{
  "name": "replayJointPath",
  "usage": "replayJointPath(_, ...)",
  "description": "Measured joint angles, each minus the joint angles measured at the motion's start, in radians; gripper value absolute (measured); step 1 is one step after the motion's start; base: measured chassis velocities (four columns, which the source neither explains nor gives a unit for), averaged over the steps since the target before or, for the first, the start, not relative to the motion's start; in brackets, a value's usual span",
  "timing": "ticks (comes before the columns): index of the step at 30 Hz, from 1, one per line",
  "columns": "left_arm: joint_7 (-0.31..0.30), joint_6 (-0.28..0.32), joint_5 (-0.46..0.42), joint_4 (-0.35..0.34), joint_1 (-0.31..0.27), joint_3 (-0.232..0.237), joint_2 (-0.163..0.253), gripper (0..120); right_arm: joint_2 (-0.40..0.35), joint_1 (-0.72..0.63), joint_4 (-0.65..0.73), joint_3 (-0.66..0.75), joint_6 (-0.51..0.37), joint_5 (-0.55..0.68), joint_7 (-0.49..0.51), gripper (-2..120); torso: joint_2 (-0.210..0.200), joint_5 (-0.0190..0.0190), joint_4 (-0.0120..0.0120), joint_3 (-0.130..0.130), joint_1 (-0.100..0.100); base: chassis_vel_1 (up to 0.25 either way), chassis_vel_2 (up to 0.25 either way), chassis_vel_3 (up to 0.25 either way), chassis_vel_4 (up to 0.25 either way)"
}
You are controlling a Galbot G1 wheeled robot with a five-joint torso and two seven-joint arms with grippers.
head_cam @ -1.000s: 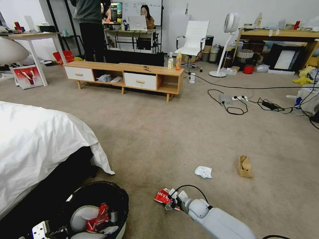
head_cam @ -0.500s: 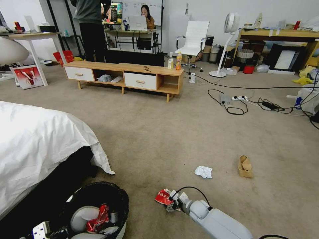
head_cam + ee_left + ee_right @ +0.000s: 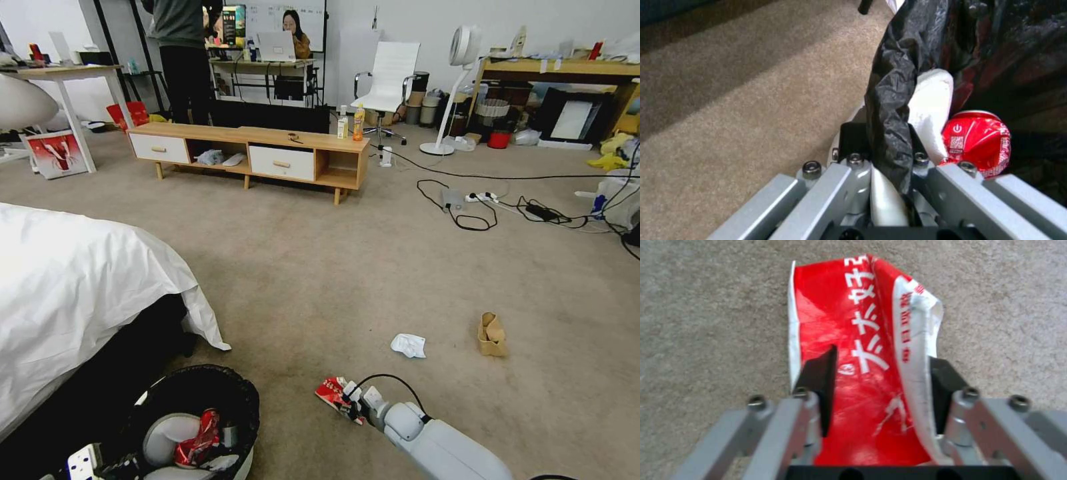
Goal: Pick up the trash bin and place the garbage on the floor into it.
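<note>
The trash bin (image 3: 243, 400), white with a black bag over its rim, is at the bottom left beside the bed. My left gripper (image 3: 882, 140) is shut on its rim and the bag (image 3: 891, 83). A crushed red can (image 3: 978, 143) lies inside the bin. The flattened red-white carton (image 3: 330, 390) lies on the floor (image 3: 320, 267), and my right gripper (image 3: 351, 400) is closing on it. In the right wrist view the carton (image 3: 862, 340) sits between the two fingers (image 3: 820, 380). Farther off lie a crumpled white tissue (image 3: 408, 345) and a brown paper box (image 3: 491, 334).
A bed with a white sheet (image 3: 80, 287) fills the left side. A low wooden cabinet (image 3: 253, 150) with two drink bottles (image 3: 359, 122) stands across the room. Cables and a power strip (image 3: 480, 198) lie at the right, near a standing fan (image 3: 460, 47).
My right gripper has shifted slightly to the right, and the carton has moved and turned a little with it. The bin and left gripper are unchanged.
</note>
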Motion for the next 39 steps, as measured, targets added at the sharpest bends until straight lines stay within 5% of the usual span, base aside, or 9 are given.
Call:
replayJointPath(11, -0.001, 0.000, 0.001, 0.000, -0.006, 0.007, 0.001, 3, -0.037, -0.018, 0.062, 0.005, 0.008, 0.035, -0.005, 0, 0.000, 0.0001, 0.0000, 0.000, 0.000, 0.000, 0.000, 0.000, 0.000)
replayJointPath(26, -0.007, 0.004, -0.001, -0.007, -0.009, 0.013, 0.004, 3, -0.104, -0.037, 0.156, 0.039, 0.019, 0.084, 0.005, 0, 0.000, 0.0004, 0.0002, 0.000, 0.000, 0.000, 0.000, 0.000, 0.000)
replayJointPath(39, -0.042, 0.023, -0.057, -0.070, -0.011, 0.020, 0.022, 3, -0.372, -0.097, 0.751, 0.225, -0.072, 0.220, 0.123, 0, 0.000, 0.0003, 0.0000, 0.000, 0.000, 0.000, 0.000, 0.000, 0.000)
